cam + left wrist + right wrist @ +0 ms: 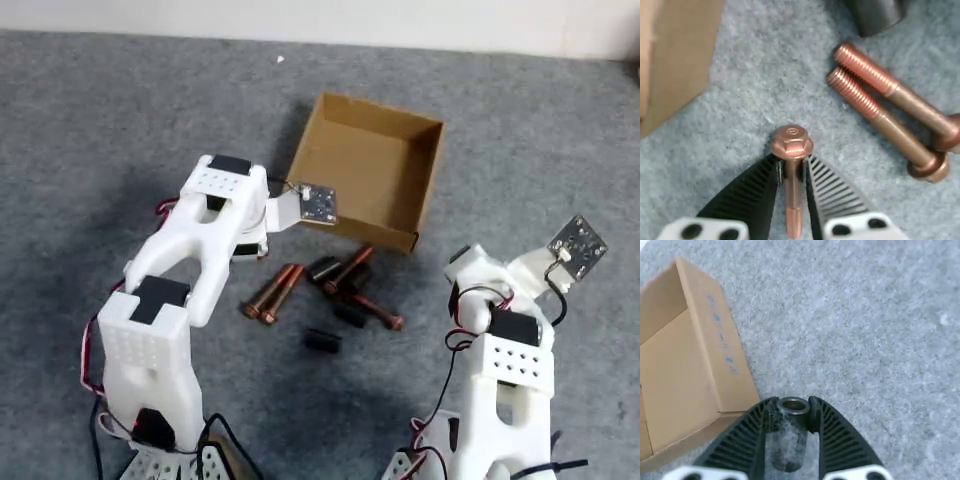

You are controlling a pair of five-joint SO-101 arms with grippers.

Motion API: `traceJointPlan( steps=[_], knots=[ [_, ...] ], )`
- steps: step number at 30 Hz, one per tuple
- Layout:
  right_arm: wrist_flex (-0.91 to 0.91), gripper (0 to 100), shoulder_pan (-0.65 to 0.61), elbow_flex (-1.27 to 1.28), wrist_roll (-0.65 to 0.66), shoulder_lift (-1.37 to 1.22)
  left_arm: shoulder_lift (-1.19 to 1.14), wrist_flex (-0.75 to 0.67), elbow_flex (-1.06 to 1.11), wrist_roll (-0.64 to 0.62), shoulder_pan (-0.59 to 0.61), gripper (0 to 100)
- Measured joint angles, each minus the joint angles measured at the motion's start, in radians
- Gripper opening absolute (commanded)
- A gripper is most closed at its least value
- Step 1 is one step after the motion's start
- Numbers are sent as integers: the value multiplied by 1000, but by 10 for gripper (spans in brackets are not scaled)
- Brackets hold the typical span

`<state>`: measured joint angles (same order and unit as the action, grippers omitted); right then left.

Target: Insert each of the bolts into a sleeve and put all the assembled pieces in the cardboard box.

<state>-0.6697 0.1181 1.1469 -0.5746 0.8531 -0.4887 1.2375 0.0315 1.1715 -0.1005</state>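
Note:
In the left wrist view my left gripper point(793, 165) is shut on a copper bolt point(791, 144), whose hex head sticks out past the fingertips. Two more copper bolts point(890, 107) lie side by side on the carpet just beyond. From above, this gripper point(254, 244) hangs near the front-left corner of the cardboard box point(365, 232). My right gripper point(792, 408) is shut on a dark sleeve point(790, 435), open end forward, beside the cardboard box point(715, 355). In the high view it point(463, 264) sits to the right of the box's front corner.
Between the arms on the grey carpet lie a pair of bolts point(275, 293), two single bolts point(350, 267) point(380, 313) and three black sleeves point(322, 268) point(348, 313) point(322, 340). Another sleeve end point(875, 15) lies past the bolts.

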Motion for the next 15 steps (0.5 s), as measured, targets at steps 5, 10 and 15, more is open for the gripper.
traceJointPlan(
  steps=[5, 10, 15],
  knots=[
    [0, 3, 0, 0, 0, 0, 3, 44, -17, -15, 0, 5],
    [0, 3, 0, 0, 0, 0, 109, 74, 14, -181, 3, 5],
    [0, 3, -51, 0, 72, 0, 334, 77, 109, -356, 2, 5]
  ],
)
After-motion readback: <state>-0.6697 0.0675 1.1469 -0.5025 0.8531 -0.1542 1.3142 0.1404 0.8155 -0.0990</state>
